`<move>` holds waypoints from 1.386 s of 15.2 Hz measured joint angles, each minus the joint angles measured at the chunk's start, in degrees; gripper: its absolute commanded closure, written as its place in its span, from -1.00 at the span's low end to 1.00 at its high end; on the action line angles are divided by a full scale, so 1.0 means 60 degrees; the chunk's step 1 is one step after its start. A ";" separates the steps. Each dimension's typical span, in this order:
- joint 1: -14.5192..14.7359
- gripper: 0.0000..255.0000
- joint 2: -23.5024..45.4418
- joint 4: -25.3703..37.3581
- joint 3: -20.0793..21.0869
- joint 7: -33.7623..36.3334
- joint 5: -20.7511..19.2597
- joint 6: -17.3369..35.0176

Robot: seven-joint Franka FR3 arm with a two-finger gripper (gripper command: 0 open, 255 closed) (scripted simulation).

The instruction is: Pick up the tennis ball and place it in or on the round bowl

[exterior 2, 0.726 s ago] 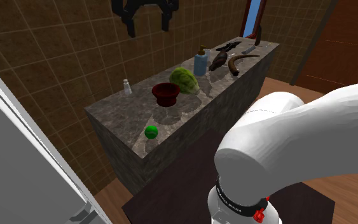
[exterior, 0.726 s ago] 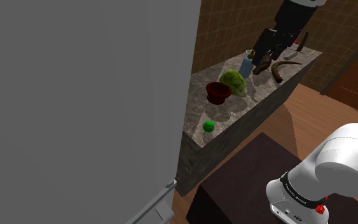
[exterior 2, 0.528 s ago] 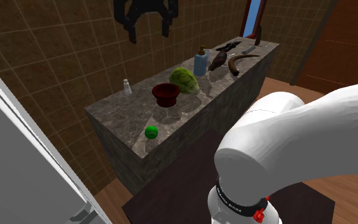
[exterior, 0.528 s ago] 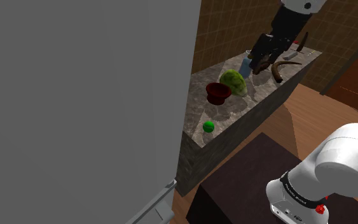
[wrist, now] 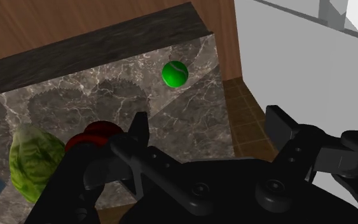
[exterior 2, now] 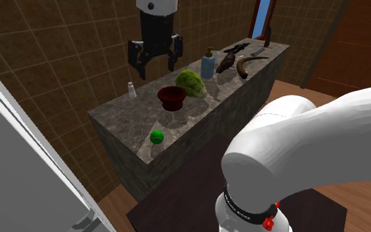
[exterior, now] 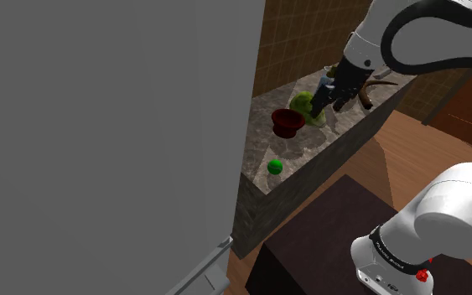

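A small green tennis ball point(exterior: 274, 166) point(exterior 2: 156, 136) point(wrist: 175, 74) lies near the end of the marble counter point(exterior 2: 121, 125). Farther along the counter stands the dark red round bowl point(exterior: 287, 123) point(exterior 2: 172, 97) point(wrist: 98, 133); I see nothing inside it. My black gripper point(exterior: 320, 99) point(exterior 2: 155, 62) point(wrist: 209, 127) hangs open in the air above and behind the bowl, well above the counter. Its fingers point(exterior 2: 132, 66) stand wide apart and hold nothing. The ball is well beyond the fingertips.
A green lettuce head point(exterior 2: 192, 83) point(wrist: 34, 159) sits right beside the bowl. A blue bottle point(exterior 2: 208, 64), a small shaker point(exterior 2: 132, 89) and dark curved items point(exterior 2: 246, 62) also stand on the counter. A tall grey fridge point(exterior: 108, 142) flanks the ball's end.
The gripper has come down from high above the counter and moved toward the bowl, past the bottle and lettuce. It stays open. Ball and bowl have not moved.
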 measured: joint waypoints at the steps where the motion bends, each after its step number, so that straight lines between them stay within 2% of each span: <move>1: -0.0049 -1.00 0.0154 -0.0249 -0.0065 -0.0038 -0.0036 0.0451; 6: -0.0173 -1.00 0.0876 -0.1507 -0.0160 0.0009 -0.0073 0.2691; 12: -0.0266 -1.00 0.2734 -0.2403 -0.0216 0.0132 -0.0074 0.5736; 18: -0.0276 -1.00 0.5683 -0.2363 -0.0520 -0.0060 0.0076 0.8983; 20: -0.0046 -1.00 0.6789 -0.2215 -0.0723 -0.0330 0.0448 1.0038; 21: 0.0189 -1.00 0.7396 -0.2116 -0.0838 -0.0777 0.1008 1.0595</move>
